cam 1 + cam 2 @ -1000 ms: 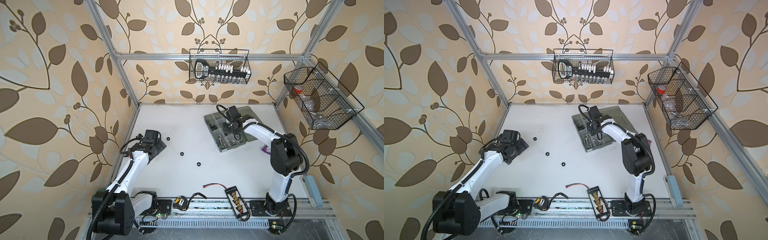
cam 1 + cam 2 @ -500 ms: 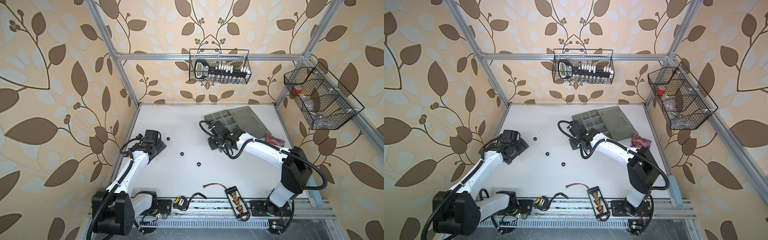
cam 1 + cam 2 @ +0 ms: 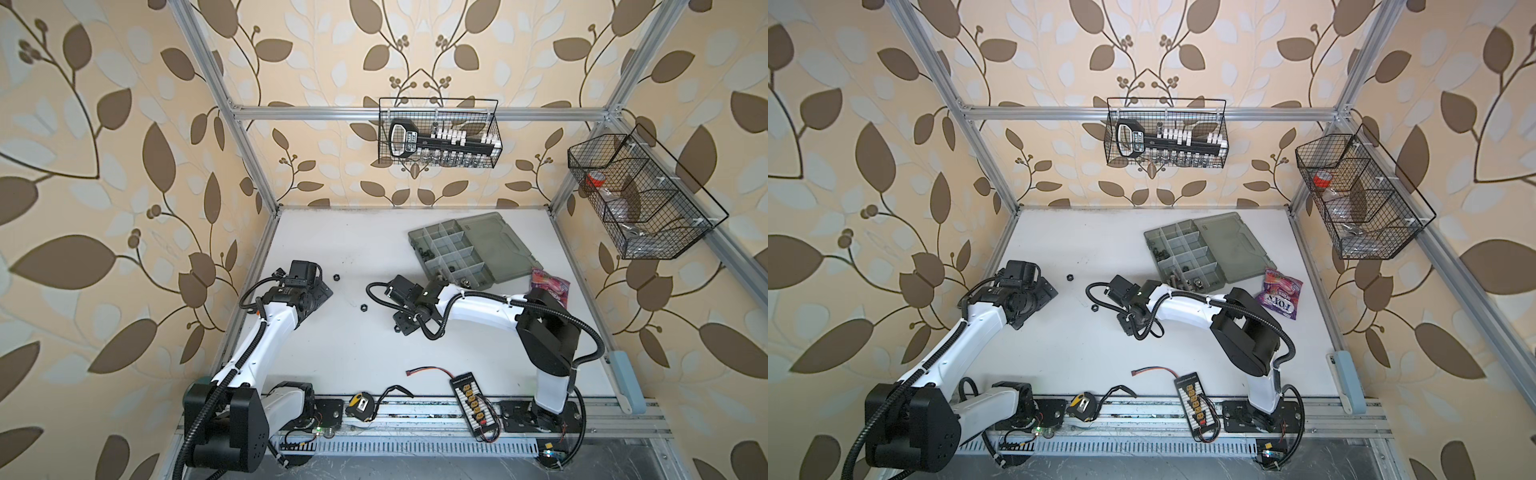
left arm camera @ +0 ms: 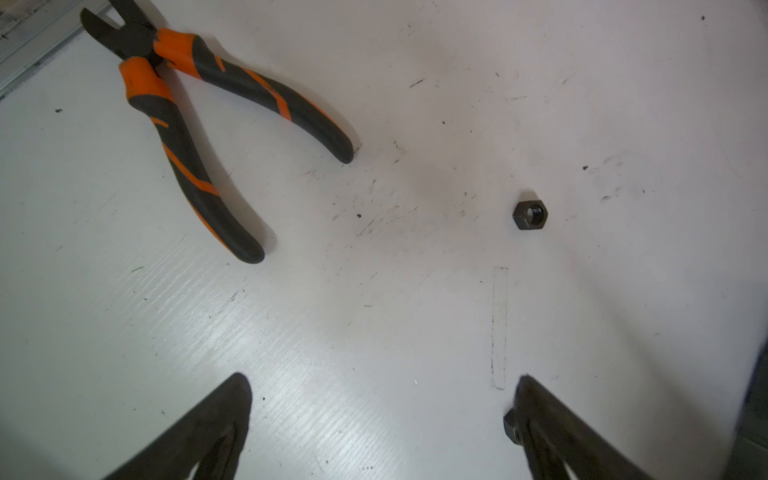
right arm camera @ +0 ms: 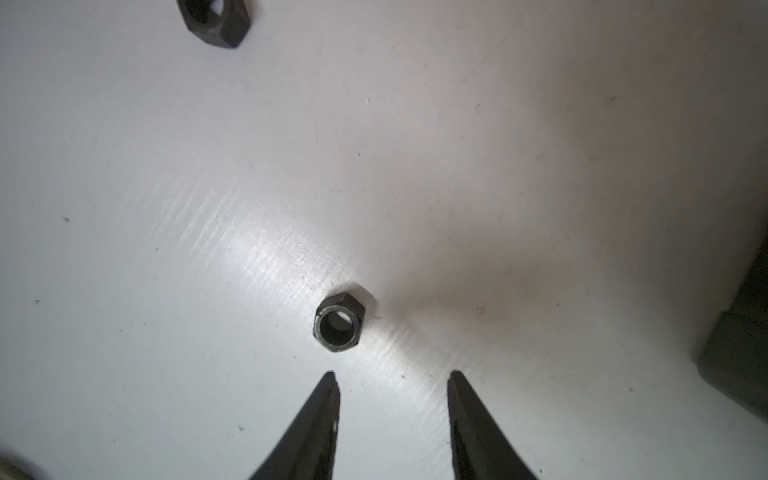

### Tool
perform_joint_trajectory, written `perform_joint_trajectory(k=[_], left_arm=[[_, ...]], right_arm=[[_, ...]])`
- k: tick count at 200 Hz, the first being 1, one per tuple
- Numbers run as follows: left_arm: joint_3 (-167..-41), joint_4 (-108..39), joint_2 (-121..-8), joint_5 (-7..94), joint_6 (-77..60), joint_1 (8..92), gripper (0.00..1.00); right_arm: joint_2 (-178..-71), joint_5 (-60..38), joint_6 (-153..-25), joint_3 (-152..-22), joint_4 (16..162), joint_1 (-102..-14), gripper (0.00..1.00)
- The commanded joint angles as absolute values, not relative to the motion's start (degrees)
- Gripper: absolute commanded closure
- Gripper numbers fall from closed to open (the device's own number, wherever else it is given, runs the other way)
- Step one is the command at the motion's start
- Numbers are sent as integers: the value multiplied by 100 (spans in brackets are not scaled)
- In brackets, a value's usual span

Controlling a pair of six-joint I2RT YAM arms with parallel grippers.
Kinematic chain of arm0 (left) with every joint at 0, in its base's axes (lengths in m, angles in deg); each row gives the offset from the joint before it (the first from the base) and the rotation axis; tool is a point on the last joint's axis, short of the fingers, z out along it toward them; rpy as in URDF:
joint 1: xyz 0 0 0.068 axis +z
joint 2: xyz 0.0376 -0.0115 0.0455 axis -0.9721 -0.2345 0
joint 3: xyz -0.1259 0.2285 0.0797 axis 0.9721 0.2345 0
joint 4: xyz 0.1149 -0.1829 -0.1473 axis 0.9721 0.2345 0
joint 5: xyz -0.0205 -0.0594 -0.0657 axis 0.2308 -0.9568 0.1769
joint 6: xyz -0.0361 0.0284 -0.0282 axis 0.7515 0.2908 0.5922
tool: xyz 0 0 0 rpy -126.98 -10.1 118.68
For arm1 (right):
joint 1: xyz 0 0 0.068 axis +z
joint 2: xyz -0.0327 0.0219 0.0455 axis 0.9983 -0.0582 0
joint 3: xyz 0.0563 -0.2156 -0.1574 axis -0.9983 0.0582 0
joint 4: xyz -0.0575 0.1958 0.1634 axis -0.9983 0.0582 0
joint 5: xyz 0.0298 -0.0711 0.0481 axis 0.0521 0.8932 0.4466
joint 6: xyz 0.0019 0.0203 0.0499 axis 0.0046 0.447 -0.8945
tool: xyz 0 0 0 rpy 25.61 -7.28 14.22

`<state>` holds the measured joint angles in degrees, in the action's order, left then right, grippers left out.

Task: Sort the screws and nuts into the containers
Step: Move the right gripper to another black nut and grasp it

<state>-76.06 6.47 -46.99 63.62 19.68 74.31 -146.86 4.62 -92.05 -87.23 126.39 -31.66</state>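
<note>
White table (image 3: 353, 361) — open organizer case (image 3: 498, 245) toward its far right corner, candy bag (image 3: 549, 284) by the right edge, black nuts (image 3: 364, 308) left of centre.

One word reads clearly: "FOX'S", in white letters on the purple candy bag (image 3: 1279, 294) lying on the counter (image 3: 1079, 357), seen upside down in a top view. The label on the black tool (image 3: 1136, 143) in the wire basket (image 3: 1167, 100) and the print on the black connector board (image 3: 1192, 397) are too small to read.

Brown-leaf beige wallpaper (image 3: 124, 62) is enclosing a scuffed white counter (image 3: 353, 353), aluminium rails (image 3: 316, 113) are framing it, and black wire baskets (image 3: 436, 99) are hanging upper centre and right.
</note>
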Motion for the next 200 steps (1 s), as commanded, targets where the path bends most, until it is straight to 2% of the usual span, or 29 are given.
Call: perform_joint_trajectory(k=[1, 111, 170, 200], left_arm=[[-7569, 670, -4589, 6417, 1945, 7508, 1], [-7552, 667, -4616, 6435, 1940, 7512, 1], [-7555, 670, -4607, 6452, 1937, 7503, 1], [-7554, 670, -4607, 6452, 1935, 7510, 1]], right_arm=[[-14885, 323, -9155, -9012, 12752, -3063, 55], [-15485, 360, -9129, -9369, 12752, -3011, 57], [-15560, 343, -9125, -9326, 12749, -3012, 65], [-15587, 304, -9129, -9293, 12752, -3013, 73]])
